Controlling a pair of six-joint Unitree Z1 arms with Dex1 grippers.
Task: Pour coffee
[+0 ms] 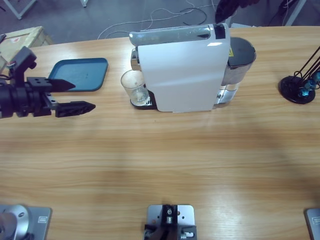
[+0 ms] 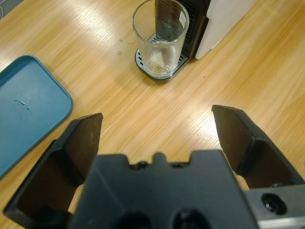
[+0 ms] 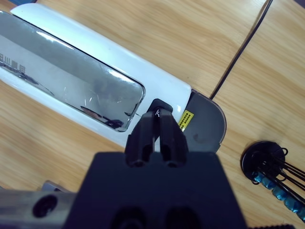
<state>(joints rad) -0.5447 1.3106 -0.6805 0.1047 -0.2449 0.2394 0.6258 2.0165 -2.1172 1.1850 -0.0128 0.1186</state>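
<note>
A clear glass (image 1: 134, 86) stands on the drip tray under the spout of the white coffee machine (image 1: 180, 75). In the left wrist view the glass (image 2: 159, 40) looks clear at the bottom, and no coffee is in view. My left gripper (image 1: 85, 95) hovers open above the table left of the glass, empty, jaws pointing toward it (image 2: 157, 117). Above the machine's top (image 3: 71, 81), my right gripper (image 3: 158, 116) is shut with its tips at a black button. In the high view it shows only as a dark shape (image 1: 225, 11) at the top edge.
A blue tray (image 1: 82, 75) lies behind my left gripper, also in the left wrist view (image 2: 28, 109). The machine's grey tank (image 1: 240, 55) sits at its right end. A black stand with blue beads (image 1: 297, 87) is at the far right, and a cable (image 3: 238, 52) runs across the table.
</note>
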